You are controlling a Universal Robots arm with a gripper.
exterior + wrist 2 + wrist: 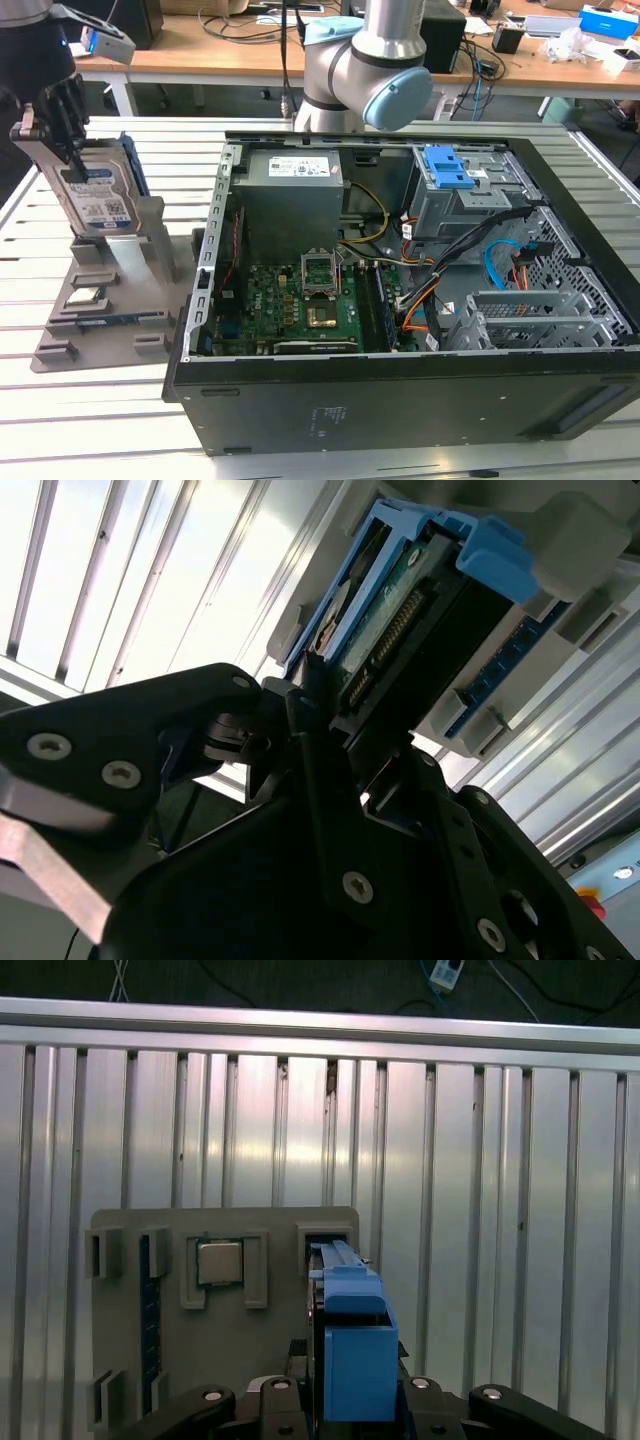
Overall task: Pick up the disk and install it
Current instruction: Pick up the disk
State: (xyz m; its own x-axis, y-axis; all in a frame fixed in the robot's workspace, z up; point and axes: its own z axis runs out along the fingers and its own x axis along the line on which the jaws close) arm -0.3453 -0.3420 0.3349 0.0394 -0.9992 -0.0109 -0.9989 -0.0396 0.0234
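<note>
While the disk (100,195) stands upright in its grey stand (120,290) on the bench (90,420), the pick-up is in hand.
The tool (70,150) seems clamped on its top edge (blue carrier (355,1360) caught in the grip). Freeing it should call for a straight pull up out of the stand. Its white-and-blue barcode label is unreadable here.

bright even light; glare whitens the slatted table (150,590) in the second wrist view.
</note>
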